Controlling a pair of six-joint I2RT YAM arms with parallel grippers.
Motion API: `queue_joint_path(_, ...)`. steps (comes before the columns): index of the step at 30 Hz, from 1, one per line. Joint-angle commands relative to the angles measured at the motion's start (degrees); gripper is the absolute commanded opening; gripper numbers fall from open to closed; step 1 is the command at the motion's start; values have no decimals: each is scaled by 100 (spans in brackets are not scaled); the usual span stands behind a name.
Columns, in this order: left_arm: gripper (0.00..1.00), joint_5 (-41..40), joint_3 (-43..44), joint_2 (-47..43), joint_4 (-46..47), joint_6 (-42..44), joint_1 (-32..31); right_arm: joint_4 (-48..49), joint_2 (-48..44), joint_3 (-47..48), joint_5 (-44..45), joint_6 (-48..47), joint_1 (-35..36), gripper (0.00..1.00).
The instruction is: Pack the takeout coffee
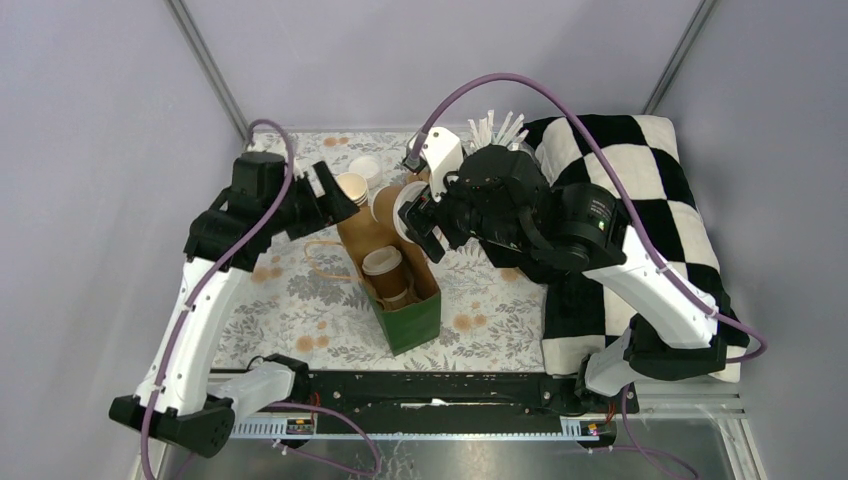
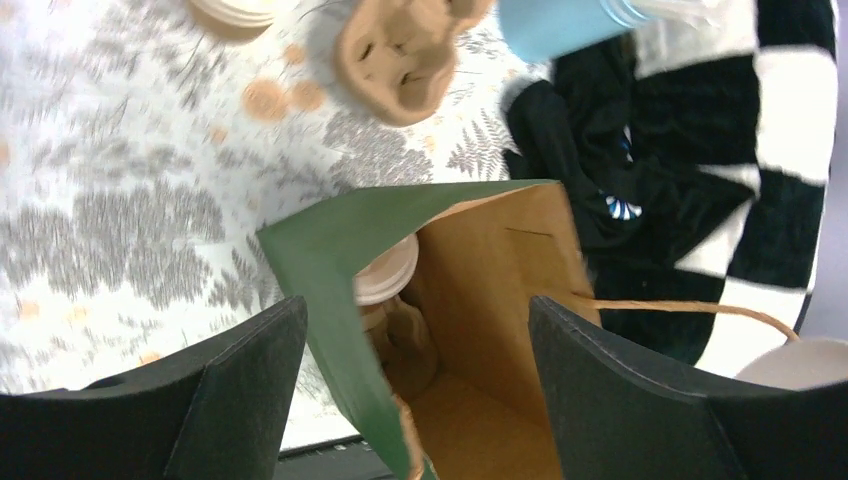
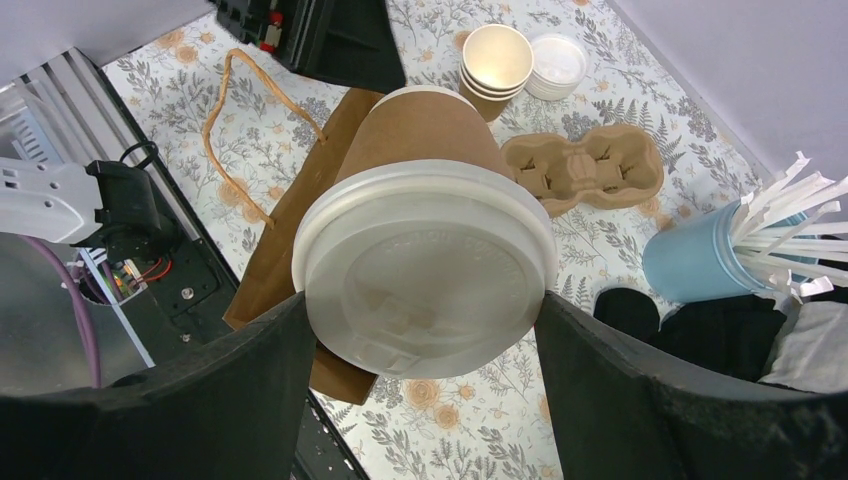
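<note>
One takeout coffee cup [image 3: 425, 270], tan kraft with a white lid, sits sideways between my right gripper's [image 3: 420, 390] fingers, which are shut on its lid. From above, this cup [image 1: 385, 203] hangs over the far end of an open green paper bag [image 1: 415, 320]. A second lidded cup [image 1: 383, 262] stands inside the bag and also shows in the left wrist view [image 2: 385, 275]. My left gripper [image 2: 415, 380] is open at the bag's rim. The bag's green wall [image 2: 330, 260] runs beyond its fingers, touching neither.
A brown pulp cup carrier [image 3: 585, 165] lies behind the bag. Beside it are a stack of empty cups [image 3: 497, 60] and spare lids [image 3: 558, 65]. A light-blue cup of straws [image 3: 700, 255] stands by the black-and-white checkered cloth [image 1: 620, 230] on the right. The bag's handle [image 1: 325, 262] loops out leftward.
</note>
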Motion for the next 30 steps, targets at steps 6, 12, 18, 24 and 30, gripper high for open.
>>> queue_joint_path(6,87,1258,781,1107,821,3156,36,-59,-119,373,-87,62,21,37)
queue_joint_path(12,76,1920,669,1482,1065,3563,70,-34,-286,168,-39,201,22,36)
queue_joint_path(18,59,2394,465,1523,1216,3750,69,-102,-304,141,-106,157,22,36)
queue_joint_path(24,62,2661,142,1581,1327,3882,65,-104,-217,175,-333,122,22,36)
queue_joint_path(30,42,2302,81,1535,1490,3900,21,-121,-138,173,-434,124,22,36)
